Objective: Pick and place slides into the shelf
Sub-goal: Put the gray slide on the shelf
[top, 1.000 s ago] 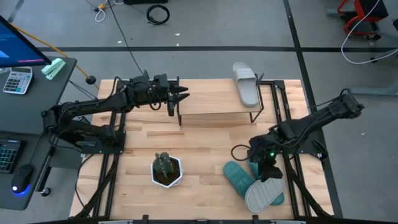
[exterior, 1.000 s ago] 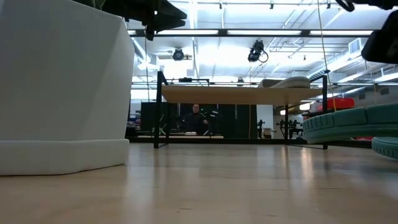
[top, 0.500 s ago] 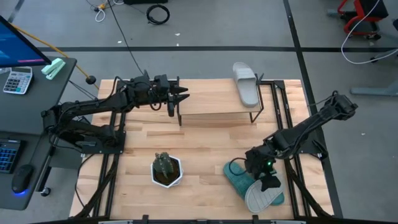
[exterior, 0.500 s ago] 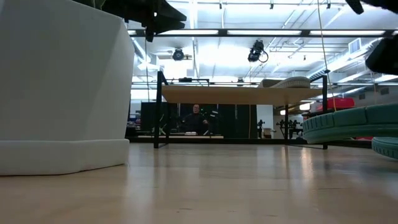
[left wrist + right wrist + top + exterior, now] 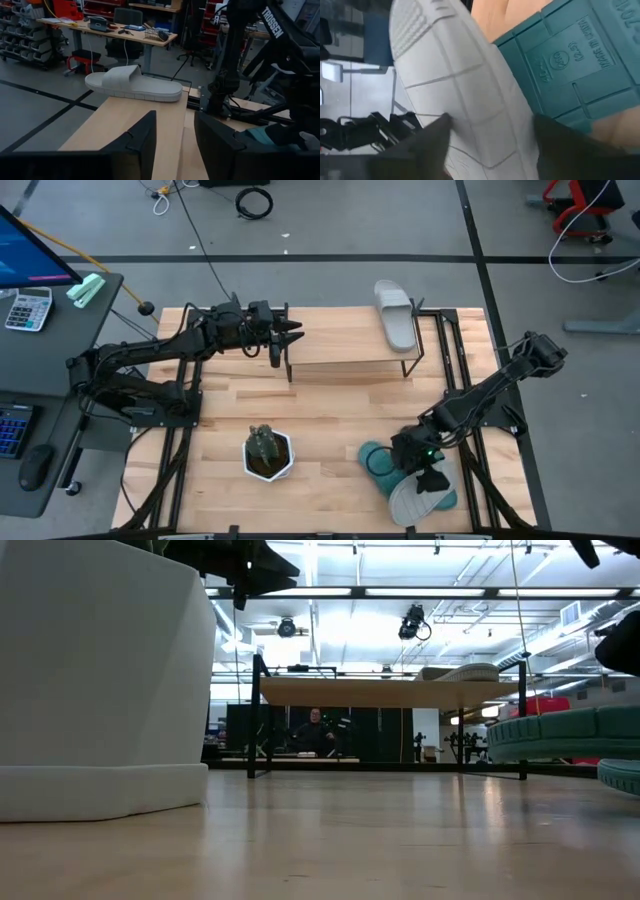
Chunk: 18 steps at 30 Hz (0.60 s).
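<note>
A light wooden tabletop (image 5: 330,405) sits in a workshop with a grey floor and bright ceiling lights.

Nearest the front edge, to the right, lie three of the slides in a heap. A grey-white slide (image 5: 420,498) lies sole-up, its pale tread crossed by thin grooves, resting over a teal slide (image 5: 378,463). That one is also turned over, with moulded lettering showing on its green sole. A second teal slide (image 5: 445,498) peeks out beneath. The right gripper (image 5: 428,476) is down at this heap, its dark fingers (image 5: 427,137) spread to either side of the grey-white sole; whether they press on it I cannot tell.

To the left of the heap stands a potted plant (image 5: 267,452) in a white pot.

Farther back is the shelf (image 5: 345,345), a pale plank on thin black legs. A grey-white slide (image 5: 397,315) lies strap-up at its right end, its wide band arched. The left gripper (image 5: 291,336) hovers at the shelf's left end, fingers (image 5: 142,137) parted with nothing between them.
</note>
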Each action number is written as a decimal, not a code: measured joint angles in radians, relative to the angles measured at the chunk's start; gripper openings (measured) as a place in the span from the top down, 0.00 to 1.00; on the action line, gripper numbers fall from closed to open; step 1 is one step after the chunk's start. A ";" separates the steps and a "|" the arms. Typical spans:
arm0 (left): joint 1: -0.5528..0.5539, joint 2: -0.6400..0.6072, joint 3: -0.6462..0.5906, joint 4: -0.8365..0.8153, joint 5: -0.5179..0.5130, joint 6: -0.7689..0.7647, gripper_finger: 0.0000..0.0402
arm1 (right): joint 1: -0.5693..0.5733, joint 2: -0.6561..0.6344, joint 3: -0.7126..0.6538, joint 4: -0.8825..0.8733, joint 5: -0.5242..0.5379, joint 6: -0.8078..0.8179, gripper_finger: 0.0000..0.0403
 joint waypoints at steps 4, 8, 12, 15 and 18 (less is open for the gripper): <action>0.001 0.000 0.000 0.000 -0.004 0.003 0.67 | 0.000 -0.019 0.000 -0.007 0.022 0.000 0.66; 0.001 0.000 0.000 0.000 -0.004 0.004 0.66 | 0.001 -0.038 0.000 -0.025 -0.002 0.008 0.78; 0.001 0.000 0.000 -0.001 -0.004 0.005 0.67 | 0.000 -0.064 0.006 -0.036 -0.035 0.030 0.78; 0.001 0.000 0.000 -0.001 -0.004 0.006 0.68 | 0.000 -0.099 0.033 -0.053 -0.044 0.053 0.79; 0.001 0.000 0.000 -0.003 -0.004 0.006 0.68 | -0.008 -0.135 0.096 -0.127 -0.013 0.054 0.79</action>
